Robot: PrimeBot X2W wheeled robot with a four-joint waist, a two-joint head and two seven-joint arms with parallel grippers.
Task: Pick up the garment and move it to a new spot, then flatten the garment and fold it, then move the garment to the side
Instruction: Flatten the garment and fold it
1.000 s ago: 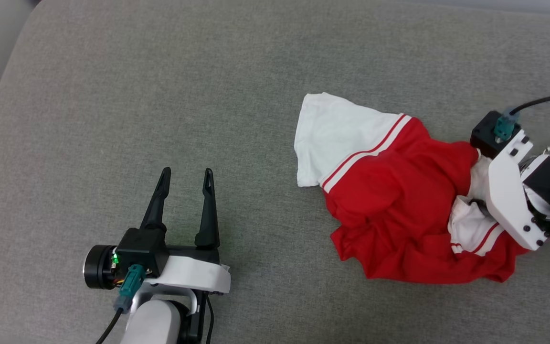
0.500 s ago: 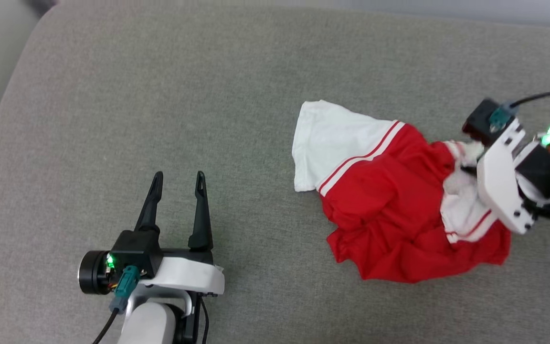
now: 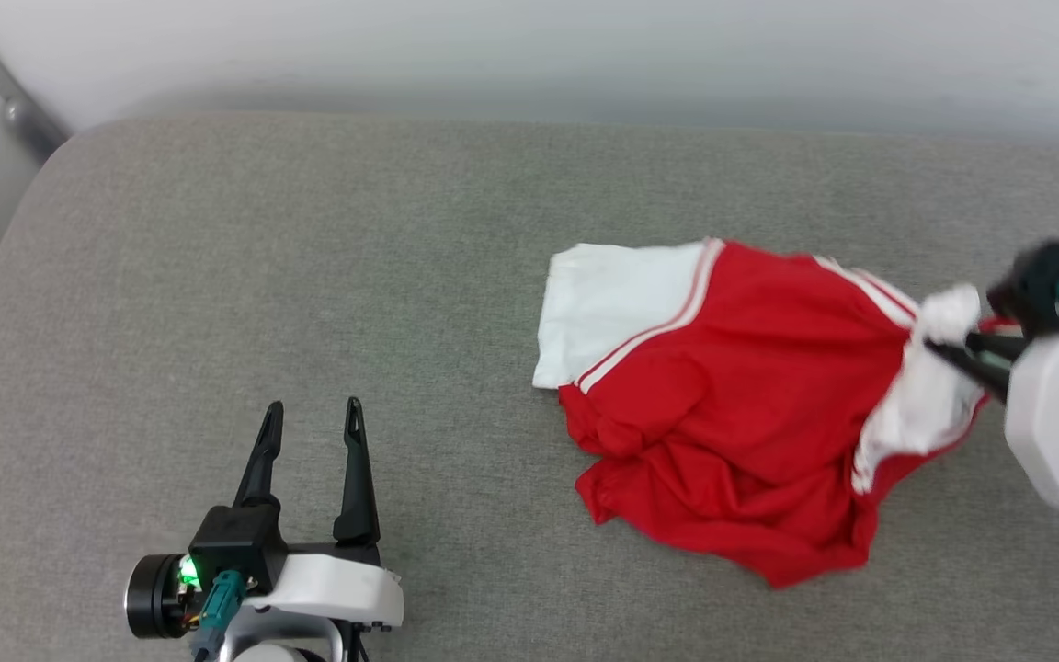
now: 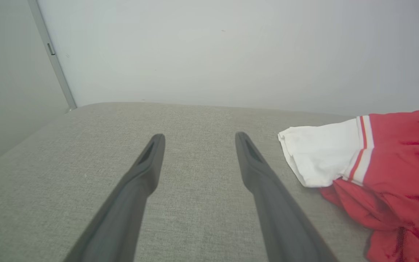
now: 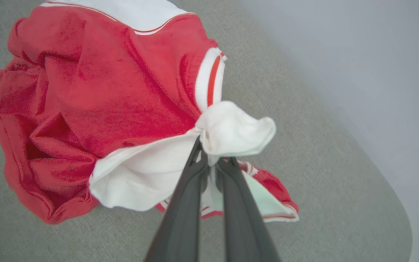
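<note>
Right wrist view: where is the red jersey T-shirt [image 5: 96,102], and what holds it?
— Crumpled on the right half of the grey cushion [image 3: 263,257]. The right end effector [image 5: 205,147] is clamped on a bunched white sleeve [image 5: 235,131], which is raised a little while the red body rests on the fabric.
— So which step?
— Likely the first: picking up for the move to a new spot. Next the arm would need to raise the cloth clear, then carry it. A one-sleeve hold may let the rest drag.
— And the other arm?
— The left end effector [image 3: 313,406] stands with fingers apart, well away from the shirt, holding nothing.
— The room?
— A plain pale wall [image 3: 529,55] behind the cushion, with a grey strip [image 3: 5,101] at its left corner.
</note>
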